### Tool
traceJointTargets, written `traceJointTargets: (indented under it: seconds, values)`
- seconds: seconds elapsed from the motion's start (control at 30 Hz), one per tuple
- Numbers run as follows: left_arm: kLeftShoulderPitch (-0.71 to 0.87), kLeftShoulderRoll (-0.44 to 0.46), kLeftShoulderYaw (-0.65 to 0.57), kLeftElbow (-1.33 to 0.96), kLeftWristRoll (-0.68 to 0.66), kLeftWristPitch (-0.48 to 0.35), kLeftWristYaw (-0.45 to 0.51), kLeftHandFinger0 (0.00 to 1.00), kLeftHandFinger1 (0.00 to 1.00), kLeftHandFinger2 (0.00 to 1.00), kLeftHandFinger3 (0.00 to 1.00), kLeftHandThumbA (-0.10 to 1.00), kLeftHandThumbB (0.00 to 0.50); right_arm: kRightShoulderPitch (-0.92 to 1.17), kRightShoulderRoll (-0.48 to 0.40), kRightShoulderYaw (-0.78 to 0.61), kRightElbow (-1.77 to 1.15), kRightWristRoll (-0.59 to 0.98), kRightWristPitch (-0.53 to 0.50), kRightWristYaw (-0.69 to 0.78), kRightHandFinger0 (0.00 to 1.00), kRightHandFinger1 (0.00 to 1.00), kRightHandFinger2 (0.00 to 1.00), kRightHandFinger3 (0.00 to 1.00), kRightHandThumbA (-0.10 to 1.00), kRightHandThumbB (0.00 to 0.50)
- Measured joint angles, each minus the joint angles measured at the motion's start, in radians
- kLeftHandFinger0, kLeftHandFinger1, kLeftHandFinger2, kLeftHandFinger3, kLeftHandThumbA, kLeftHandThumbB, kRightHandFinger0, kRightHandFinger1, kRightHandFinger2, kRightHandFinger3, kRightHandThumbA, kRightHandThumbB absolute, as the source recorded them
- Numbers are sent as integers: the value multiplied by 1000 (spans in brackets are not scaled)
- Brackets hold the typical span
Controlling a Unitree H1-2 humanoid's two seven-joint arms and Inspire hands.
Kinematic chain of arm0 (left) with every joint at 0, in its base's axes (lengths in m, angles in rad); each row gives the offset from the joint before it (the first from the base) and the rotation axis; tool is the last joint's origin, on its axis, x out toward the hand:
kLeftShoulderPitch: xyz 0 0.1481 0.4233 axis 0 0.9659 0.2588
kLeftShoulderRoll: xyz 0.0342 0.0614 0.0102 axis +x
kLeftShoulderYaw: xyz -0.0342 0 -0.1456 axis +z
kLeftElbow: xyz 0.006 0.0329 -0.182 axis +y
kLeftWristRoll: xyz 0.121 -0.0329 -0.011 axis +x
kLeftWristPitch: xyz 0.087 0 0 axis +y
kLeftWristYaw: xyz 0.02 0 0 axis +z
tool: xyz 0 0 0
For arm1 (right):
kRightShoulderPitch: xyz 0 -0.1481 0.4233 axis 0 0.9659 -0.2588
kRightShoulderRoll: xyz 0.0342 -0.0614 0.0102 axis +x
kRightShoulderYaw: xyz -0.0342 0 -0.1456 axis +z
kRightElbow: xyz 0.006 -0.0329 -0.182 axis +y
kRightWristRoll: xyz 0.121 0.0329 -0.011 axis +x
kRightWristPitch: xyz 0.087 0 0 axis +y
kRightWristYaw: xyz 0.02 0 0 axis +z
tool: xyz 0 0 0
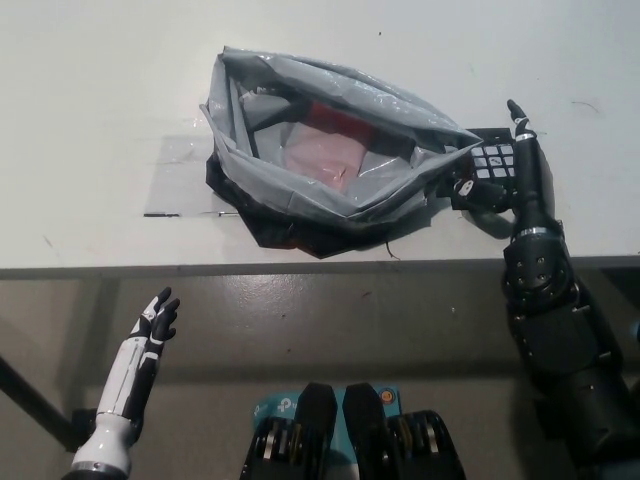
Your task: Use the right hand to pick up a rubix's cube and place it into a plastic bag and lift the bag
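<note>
One small Rubik's cube with a black frame and pale stickers [496, 160] sits on the white table [100, 120], just beside the right-hand rim of the crumpled grey plastic bag [330, 150] and not yet inside it. Black right robot hand [505, 175] lies against the cube's right side, fingers pointing straight away from the robot, the thumb at the cube's near face. The hand is open, not closed on the cube; contact area is dark on dark.

Risks, as judged from this layout:
- Partial grip: if the fingers stay stretched out and not wrapped, the cube may slip or roll out on lifting
- Bag rim stands up right next to the cube; a low sideways move could snag the rim, fold the mouth shut or drag the bag along the table
- Bag mouth gapes but its walls sag, so a release too near the edge may drop the cube outside

White left robot hand [152, 330] rests below the table edge at lower left, fingers spread, holding nothing

Cube shows a visible sticker grid on top; colours read whitish only
</note>
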Motion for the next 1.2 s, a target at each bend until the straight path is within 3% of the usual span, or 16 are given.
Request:
traceJointTargets:
  seconds: [0.73,1.2]
  values:
    - [-1,0,0,-1,0,1,-1,1000,1000,1000,1000,1000,124,-38,0,1,96,37,-9,-30,1000,1000,1000,1000,895,496]
    - [-2,0,0,-1,0,1,-1,1000,1000,1000,1000,1000,114,-62,0,2,154,63,-48,-41,1000,1000,1000,1000,795,453]
